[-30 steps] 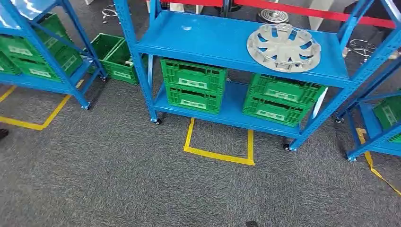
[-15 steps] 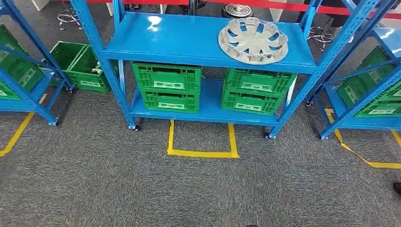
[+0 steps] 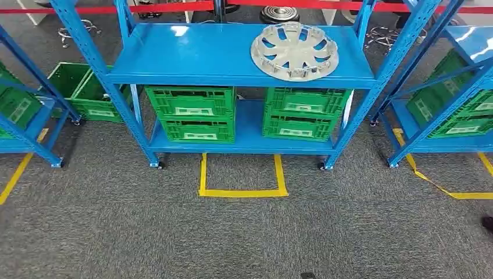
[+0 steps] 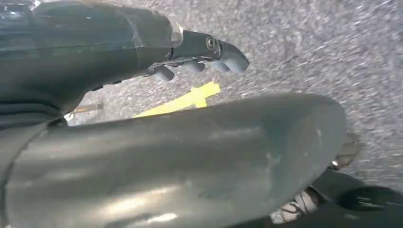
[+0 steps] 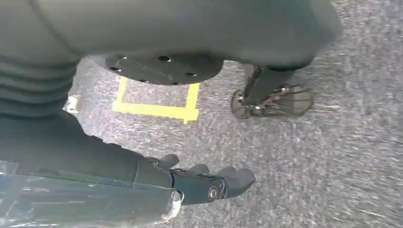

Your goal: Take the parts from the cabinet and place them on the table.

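Note:
A silver slotted wheel cover (image 3: pixel 295 50) lies flat on the right half of the upper shelf of the blue cabinet rack (image 3: pixel 197 52) straight ahead. Under that shelf stand stacked green crates (image 3: pixel 190 113) on the left and more green crates (image 3: pixel 305 113) on the right. My left hand (image 4: pixel 199 52) hangs over the grey carpet with its fingers held out and nothing in them. My right hand (image 5: pixel 204 183) hangs the same way, fingers loosely out and holding nothing. Both hands are far from the rack.
A yellow tape square (image 3: pixel 242 192) marks the carpet in front of the rack. Blue racks with green crates stand at the left (image 3: pixel 23 116) and right (image 3: pixel 447 104). Green crates (image 3: pixel 81 93) sit on the floor behind. Red barrier tape (image 3: pixel 174 8) runs behind.
The whole picture has shifted: my view has swung, so the rack and tape square now sit centred and square-on. Nothing on the shelves has moved.

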Controlling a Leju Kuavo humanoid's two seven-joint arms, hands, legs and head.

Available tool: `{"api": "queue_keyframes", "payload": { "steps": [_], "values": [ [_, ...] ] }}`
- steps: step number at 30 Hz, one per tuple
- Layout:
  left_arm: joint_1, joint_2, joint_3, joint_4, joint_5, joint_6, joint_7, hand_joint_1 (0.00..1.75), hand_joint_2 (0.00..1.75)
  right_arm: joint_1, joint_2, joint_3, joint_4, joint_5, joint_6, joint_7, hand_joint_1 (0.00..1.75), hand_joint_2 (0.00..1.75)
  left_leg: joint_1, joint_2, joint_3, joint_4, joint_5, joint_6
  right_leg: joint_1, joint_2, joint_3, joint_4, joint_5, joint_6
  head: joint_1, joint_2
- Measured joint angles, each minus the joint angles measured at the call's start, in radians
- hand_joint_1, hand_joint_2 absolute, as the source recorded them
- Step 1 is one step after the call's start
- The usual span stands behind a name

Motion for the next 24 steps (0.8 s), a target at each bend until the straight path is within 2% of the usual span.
{"api": "queue_keyframes", "payload": {
  "steps": [1, 2, 3, 5, 9, 12, 13, 14, 19, 20, 24],
  "values": [
    [-0.001, -0.005, 0.0, 0.001, 0.0, 0.0, 0.002, 0.0, 0.0, -0.003, -0.003, 0.0, 0.0, 0.001, -0.002, 0.006, 0.0, 1.75, 0.003, 0.0, 0.012, -0.014, -0.02, -0.03, 0.014, 0.005, -0.004, 0.012, -0.01, 0.005, -0.016, 0.0],
    [-0.001, -0.006, 0.0, 0.001, 0.0, 0.0, 0.003, 0.0, 0.0, -0.004, -0.003, 0.0, 0.001, 0.002, -0.002, 0.009, 0.0, 1.75, 0.004, 0.0, 0.012, -0.012, -0.023, 0.004, 0.015, 0.006, -0.007, 0.014, -0.011, 0.0, -0.012, 0.0],
    [0.001, -0.007, -0.001, 0.001, 0.0, 0.001, 0.003, 0.0, 0.0, -0.005, -0.003, 0.0, 0.001, 0.002, -0.002, 0.011, 0.0, 1.75, 0.0, 0.0, 0.012, -0.016, -0.023, 0.014, 0.014, 0.006, -0.005, 0.013, -0.013, 0.0, 0.005, 0.0],
    [0.003, -0.007, -0.003, 0.001, 0.0, 0.003, 0.006, 0.0, 0.0, -0.002, -0.005, 0.0, 0.001, 0.002, -0.002, 0.011, 0.0, 1.75, -0.005, 0.0, 0.013, -0.016, -0.024, 0.013, 0.011, 0.006, -0.003, 0.008, -0.011, 0.0, 0.006, 0.0],
    [0.001, -0.007, -0.005, 0.001, 0.0, 0.008, 0.006, 0.0, 0.0, -0.003, -0.005, 0.0, 0.002, 0.0, -0.002, 0.01, 0.0, 1.75, -0.01, 0.0, 0.013, -0.016, -0.03, 0.022, 0.008, 0.006, -0.001, 0.003, -0.012, 0.003, 0.011, 0.0],
    [0.001, -0.007, -0.006, 0.001, 0.0, 0.009, 0.006, 0.0, 0.0, -0.003, -0.005, 0.0, 0.002, 0.0, -0.002, 0.008, 0.0, 1.75, -0.013, -0.001, 0.013, -0.015, -0.031, 0.024, 0.004, 0.006, 0.0, 0.002, -0.014, 0.01, 0.011, 0.0],
    [0.001, -0.007, -0.006, 0.001, 0.0, 0.009, 0.006, 0.0, 0.0, -0.003, -0.005, 0.0, 0.002, 0.0, -0.002, 0.007, 0.0, 1.75, -0.014, -0.001, 0.013, -0.015, -0.032, 0.026, 0.002, 0.006, 0.0, 0.001, -0.014, 0.017, 0.011, 0.0],
    [0.001, -0.007, -0.006, 0.001, 0.0, 0.01, 0.006, 0.0, 0.0, -0.003, -0.005, 0.0, 0.002, 0.0, -0.002, 0.007, 0.0, 1.75, -0.015, -0.002, 0.013, -0.015, -0.032, 0.026, 0.001, 0.006, 0.0, 0.001, -0.015, 0.02, 0.01, 0.0],
    [0.001, -0.007, -0.006, 0.001, 0.0, 0.012, 0.008, 0.0, 0.0, -0.003, -0.005, 0.0, 0.002, 0.0, 0.0, 0.005, 0.0, 1.75, -0.015, -0.003, 0.014, -0.015, -0.032, 0.026, 0.001, 0.005, 0.0, 0.001, -0.014, 0.02, 0.01, 0.0],
    [0.001, -0.007, -0.006, 0.001, 0.0, 0.012, 0.01, 0.0, 0.0, -0.003, -0.004, 0.0, 0.002, 0.0, 0.001, 0.004, 0.0, 0.0, -0.015, -0.003, 0.014, -0.015, -0.032, 0.026, 0.001, 0.005, 0.0, 0.001, -0.014, 0.02, 0.01, 0.0],
    [0.001, -0.007, -0.006, 0.001, 0.0, 0.01, 0.019, 0.0, 0.0, -0.003, -0.004, 0.0, 0.002, 0.0, 0.003, 0.003, 0.0, 0.0, -0.015, -0.004, 0.015, -0.016, -0.032, 0.026, 0.001, 0.005, 0.0, 0.001, -0.015, 0.022, 0.009, 0.0]
  ]
}}
